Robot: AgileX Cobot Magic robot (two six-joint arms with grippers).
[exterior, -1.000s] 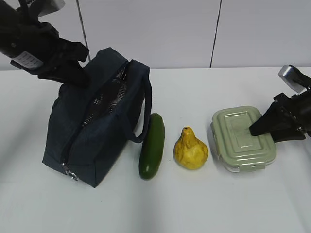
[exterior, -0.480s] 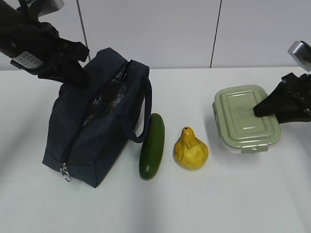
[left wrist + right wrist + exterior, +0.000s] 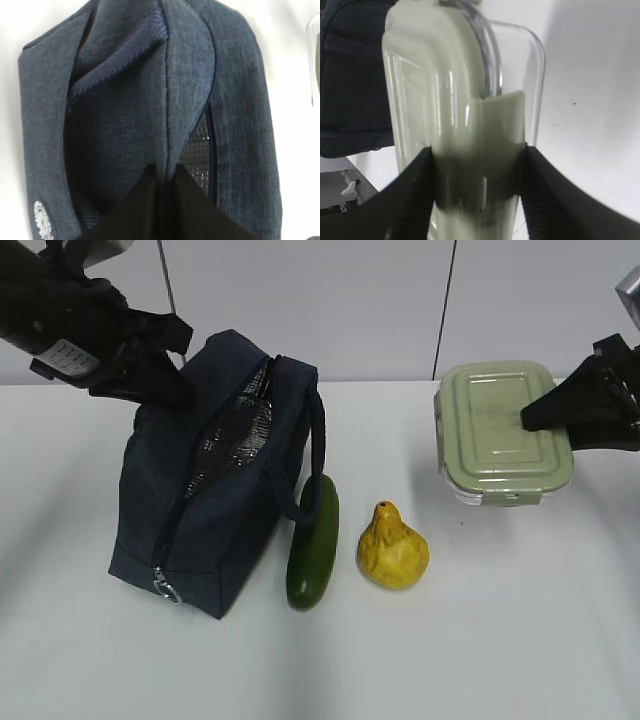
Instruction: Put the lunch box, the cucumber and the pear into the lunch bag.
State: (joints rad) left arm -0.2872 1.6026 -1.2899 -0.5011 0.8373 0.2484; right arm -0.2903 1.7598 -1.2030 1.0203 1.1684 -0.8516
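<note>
Lunch box (image 3: pixel 503 432) hung clear of the worktop (image 3: pixel 480 640) at the right, clamped at one long side by the right claw (image 3: pixel 545 415), lid facing up. Gripped only at one side, so could tip or slide out on the way over. Could also catch on the lunch bag (image 3: pixel 215 510), whose mouth gaped only narrowly, silver lining showing, and whose near handle drooped across the side. Left claw (image 3: pixel 165 200) pinched tight on the bag's top fabric beside the zipper, holding that mouth apart; a slip there would likely let the bag sag shut or topple. Cucumber (image 3: pixel 313 543) lay touching the bag's side, pear (image 3: pixel 393 548) just beside it, both on the worktop and liable to be knocked if the bag swung.

Compared with a second earlier: box then sat on the worktop, lower and nearer the front, and had since gone up and back. Bag pulled more upright, opening wider. Cucumber and pear unmoved.
</note>
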